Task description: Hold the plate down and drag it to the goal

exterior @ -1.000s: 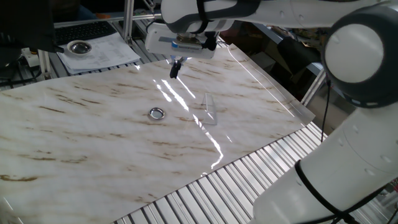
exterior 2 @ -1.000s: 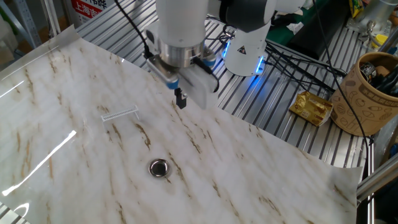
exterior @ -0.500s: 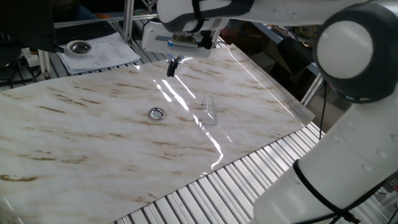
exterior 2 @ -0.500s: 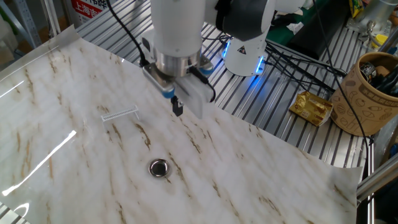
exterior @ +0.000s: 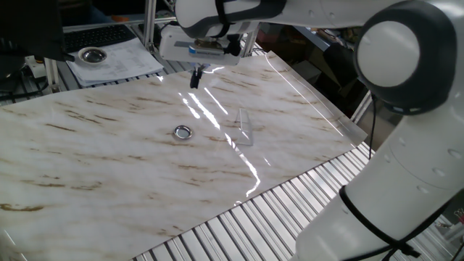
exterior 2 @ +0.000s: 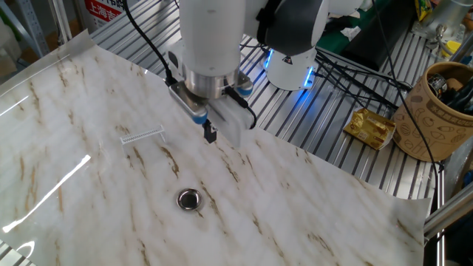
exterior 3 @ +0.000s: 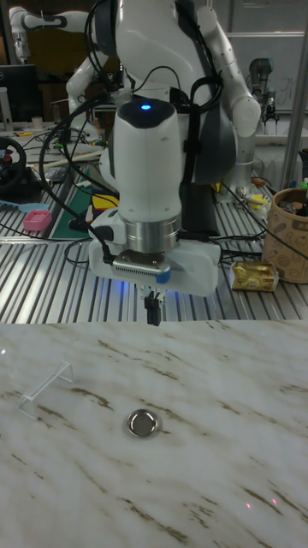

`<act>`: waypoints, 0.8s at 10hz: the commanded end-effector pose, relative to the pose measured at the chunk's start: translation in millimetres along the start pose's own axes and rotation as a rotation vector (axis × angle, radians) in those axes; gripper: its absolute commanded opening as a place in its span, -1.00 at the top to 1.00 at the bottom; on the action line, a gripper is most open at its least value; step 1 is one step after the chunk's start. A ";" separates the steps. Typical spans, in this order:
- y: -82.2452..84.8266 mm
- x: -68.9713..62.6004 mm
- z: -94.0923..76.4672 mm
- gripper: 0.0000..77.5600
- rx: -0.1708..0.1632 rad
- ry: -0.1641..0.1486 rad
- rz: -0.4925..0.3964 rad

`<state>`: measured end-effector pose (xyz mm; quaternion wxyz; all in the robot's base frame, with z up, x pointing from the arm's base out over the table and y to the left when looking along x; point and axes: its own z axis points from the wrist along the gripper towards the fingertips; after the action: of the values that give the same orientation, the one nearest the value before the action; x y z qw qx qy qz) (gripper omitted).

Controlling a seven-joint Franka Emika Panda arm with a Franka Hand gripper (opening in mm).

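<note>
The plate [exterior: 183,132] [exterior 2: 189,199] [exterior 3: 142,422] is a tiny shiny silver disc lying flat on the marble sheet. The goal [exterior: 244,127] [exterior 2: 143,135] [exterior 3: 44,386] is a small clear raised stand with pale edges, a short way from the disc. My gripper [exterior: 194,80] [exterior 2: 211,135] [exterior 3: 153,313] hangs above the sheet behind the plate, its dark fingers pressed together with nothing between them. It touches neither the plate nor the goal.
The marble sheet [exterior: 109,174] lies on a ribbed metal table. A larger metal dish [exterior: 92,54] sits on papers at the back. A brown paper cup [exterior 2: 437,111] and a gold packet [exterior 2: 372,127] stand beside the sheet. White glare streaks [exterior: 210,109] cross the sheet.
The gripper has shifted a little toward the plate's side of the sheet, still shut. The plate and the goal have not moved.
</note>
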<state>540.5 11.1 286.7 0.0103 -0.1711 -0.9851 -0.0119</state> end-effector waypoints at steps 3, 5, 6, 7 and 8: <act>13.1 -7.5 -1.8 1.00 0.004 -0.008 0.031; 13.1 -7.5 -1.8 1.00 0.005 -0.011 0.086; 13.1 -7.5 -1.8 1.00 0.005 -0.009 0.098; 13.1 -7.5 -1.8 1.00 0.007 -0.005 0.101; 13.1 -7.5 -1.8 1.00 0.012 0.011 0.121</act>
<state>551.4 21.0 287.2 0.0096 -0.2194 -0.9756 -0.0079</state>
